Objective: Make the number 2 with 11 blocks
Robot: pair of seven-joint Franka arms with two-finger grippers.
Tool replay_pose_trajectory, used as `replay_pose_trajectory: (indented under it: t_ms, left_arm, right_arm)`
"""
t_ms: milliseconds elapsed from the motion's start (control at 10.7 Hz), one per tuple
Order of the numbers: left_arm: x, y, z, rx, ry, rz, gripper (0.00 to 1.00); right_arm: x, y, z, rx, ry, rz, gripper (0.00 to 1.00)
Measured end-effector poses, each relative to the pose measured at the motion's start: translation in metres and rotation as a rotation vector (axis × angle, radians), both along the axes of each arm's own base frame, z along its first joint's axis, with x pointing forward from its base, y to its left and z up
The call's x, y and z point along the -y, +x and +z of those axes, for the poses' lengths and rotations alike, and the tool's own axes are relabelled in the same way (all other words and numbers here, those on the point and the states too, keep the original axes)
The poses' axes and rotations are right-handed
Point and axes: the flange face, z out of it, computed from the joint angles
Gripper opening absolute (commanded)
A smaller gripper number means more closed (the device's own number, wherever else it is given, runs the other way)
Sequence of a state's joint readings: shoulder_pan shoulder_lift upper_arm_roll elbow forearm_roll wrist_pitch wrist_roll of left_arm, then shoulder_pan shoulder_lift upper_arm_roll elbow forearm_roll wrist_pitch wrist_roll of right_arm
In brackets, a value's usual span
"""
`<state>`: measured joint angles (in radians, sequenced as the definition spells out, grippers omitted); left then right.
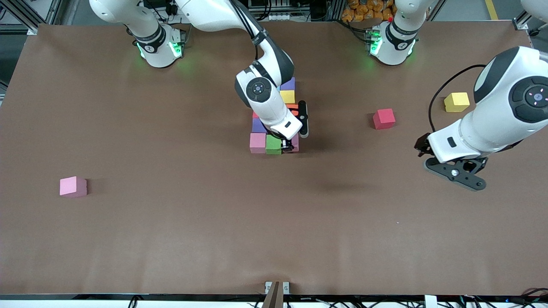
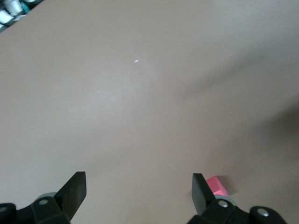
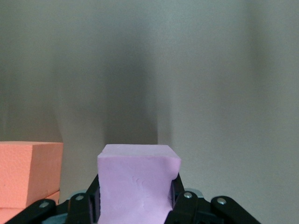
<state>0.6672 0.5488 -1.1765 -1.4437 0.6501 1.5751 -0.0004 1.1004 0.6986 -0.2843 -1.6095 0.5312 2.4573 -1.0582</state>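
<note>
Front view: right gripper [image 1: 287, 147] jaws clamping pink block [image 3: 135, 184], lowering beside green block [image 1: 273, 144]; figure nearly built. Left gripper [image 1: 456, 173] moves, jaws wide.

No readable text, labels or numbers anywhere.
</note>
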Motion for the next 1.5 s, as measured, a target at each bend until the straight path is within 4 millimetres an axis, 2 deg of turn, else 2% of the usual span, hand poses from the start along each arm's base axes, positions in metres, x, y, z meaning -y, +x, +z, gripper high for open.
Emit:
replay_pose_trajectory:
  t_ms: [281, 563, 657, 844, 1032, 1314, 1407, 1501]
  left_arm:
    - [0.0, -0.003, 0.022, 0.013, 0.012, 0.074, 1.0]
    - [-0.035, -0.003, 0.039, -0.014, -0.057, 0.207, 1.0]
    - [-0.04, -0.005, 0.047, -0.01, -0.072, 0.232, 1.0]
    - [-0.035, -0.012, 0.061, -0.004, -0.11, 0.267, 1.0]
    - [-0.045, -0.016, 0.072, 0.008, -0.124, 0.306, 1.0]
    - [-0.049, -0.019, 0.076, 0.017, -0.108, 0.324, 1.0]
    - [-0.049, -0.02, 0.076, 0.014, -0.113, 0.327, 1.0]
    - [-0.05, -0.02, 0.075, 0.012, -0.114, 0.329, 1.0]
  right_arm:
    - [-0.003, -0.005, -0.011, 0.008, -0.005, -0.008, 0.0]
    - [-0.001, -0.004, -0.021, 0.013, -0.013, -0.012, 0.0]
    - [-0.001, -0.004, -0.023, 0.012, -0.015, -0.012, 0.0]
    - [-0.001, -0.004, -0.027, 0.015, -0.018, -0.014, 0.0]
    - [0.0, -0.004, -0.032, 0.019, -0.021, -0.016, 0.0]
    - [0.001, -0.004, -0.035, 0.02, -0.024, -0.017, 0.0]
    - [0.001, -0.004, -0.035, 0.02, -0.024, -0.017, 0.12]
    - [0.001, -0.004, -0.035, 0.02, -0.024, -0.017, 0.78]
